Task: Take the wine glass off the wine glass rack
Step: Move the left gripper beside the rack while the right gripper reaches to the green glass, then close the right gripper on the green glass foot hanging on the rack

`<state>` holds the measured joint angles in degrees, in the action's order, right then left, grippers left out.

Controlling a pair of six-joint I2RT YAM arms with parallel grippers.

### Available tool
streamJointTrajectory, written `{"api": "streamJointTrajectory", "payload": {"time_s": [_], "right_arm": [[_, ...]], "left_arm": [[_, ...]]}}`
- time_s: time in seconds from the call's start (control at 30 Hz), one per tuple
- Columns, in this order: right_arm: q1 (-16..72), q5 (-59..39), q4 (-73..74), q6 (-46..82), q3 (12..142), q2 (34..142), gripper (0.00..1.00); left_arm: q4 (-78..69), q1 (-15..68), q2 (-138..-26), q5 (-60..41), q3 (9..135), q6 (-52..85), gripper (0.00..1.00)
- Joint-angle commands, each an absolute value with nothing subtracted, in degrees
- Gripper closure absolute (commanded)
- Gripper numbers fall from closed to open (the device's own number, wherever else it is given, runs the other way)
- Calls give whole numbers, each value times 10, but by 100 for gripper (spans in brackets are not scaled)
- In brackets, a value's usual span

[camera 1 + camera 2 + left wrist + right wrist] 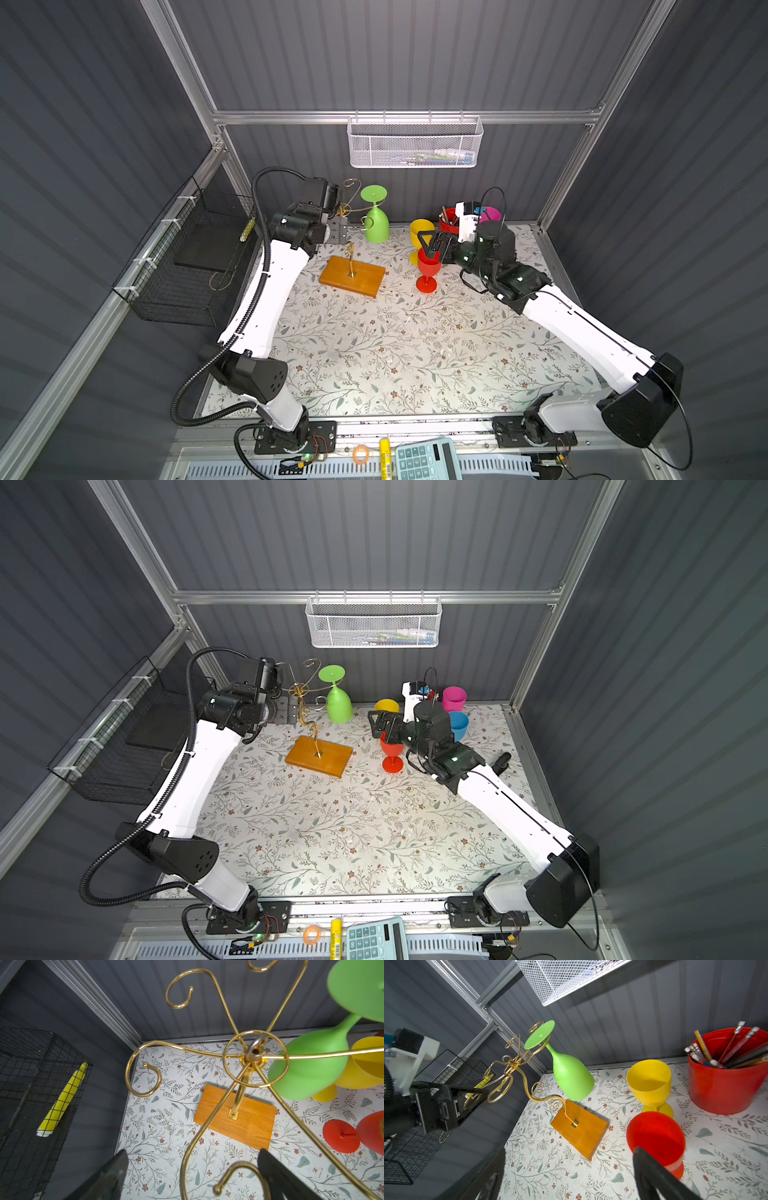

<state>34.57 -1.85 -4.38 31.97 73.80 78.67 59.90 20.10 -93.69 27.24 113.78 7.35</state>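
Hanging wine glass [376, 226] (green, inverted) on the wine glass rack [361, 277]

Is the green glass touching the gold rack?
Touching. The right wrist view shows the green glass hanging upside down, foot resting on the gold rack.

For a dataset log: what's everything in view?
wine glass rack: 1, gold, wooden base, back left
green wine glass: 1, upside down on rack
red wine glass: 1, right of rack
yellow wine glass: 1, behind red one
pencil pot: 1, red, back right
pink cup, blue cup: 1 each, back right
mesh basket: 1, white, back wall
wire basket: 1, black, left wall
calculator: 1, teal, front edge
left gripper: open, at rack
right gripper: open, by red glass
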Motion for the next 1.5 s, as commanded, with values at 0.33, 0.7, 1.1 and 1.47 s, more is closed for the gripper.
{"api": "streamJointTrajectory", "payload": {"time_s": [0.33,0.7,1.1,1.47], "right_arm": [[351,-86,19,494,829,883,12],[353,-117,152,683,911,1018,29],[356,-122,170,689,985,1090,51],[364,-124,147,675,1026,1115,63]], "left_arm": [[584,134,-904,265,1121,98,3],[523,104,-871,204,1091,109,3],[404,104,-769,120,959,89,2],[338,105,-729,80,878,84,3]]}}
